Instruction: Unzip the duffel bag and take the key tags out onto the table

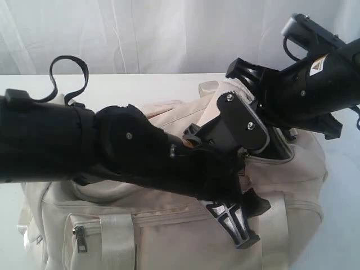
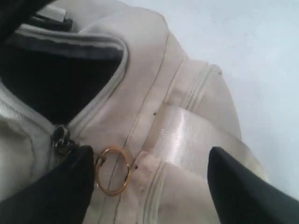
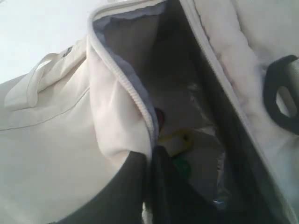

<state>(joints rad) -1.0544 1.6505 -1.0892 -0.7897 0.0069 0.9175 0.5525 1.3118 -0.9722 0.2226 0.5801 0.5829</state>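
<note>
Already the bag [image 1: 169, 236] is partly unzipped on the counter [image 1: 140, 84], its opening edge pinched by the right tool [image 3: 148, 172]. The left tool [image 2: 150, 156] is spread wide, empty, beside the zipper pull [image 2: 60, 139]. The key tags [image 3: 176, 142] are seen inside; a pull on the zipper's ring to open the bag further is called for next.

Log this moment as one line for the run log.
duffel bag: partly unzipped | right hand: shut on bag's opening edge | left hand: open, by zipper pull | key tags: inside bag
</note>
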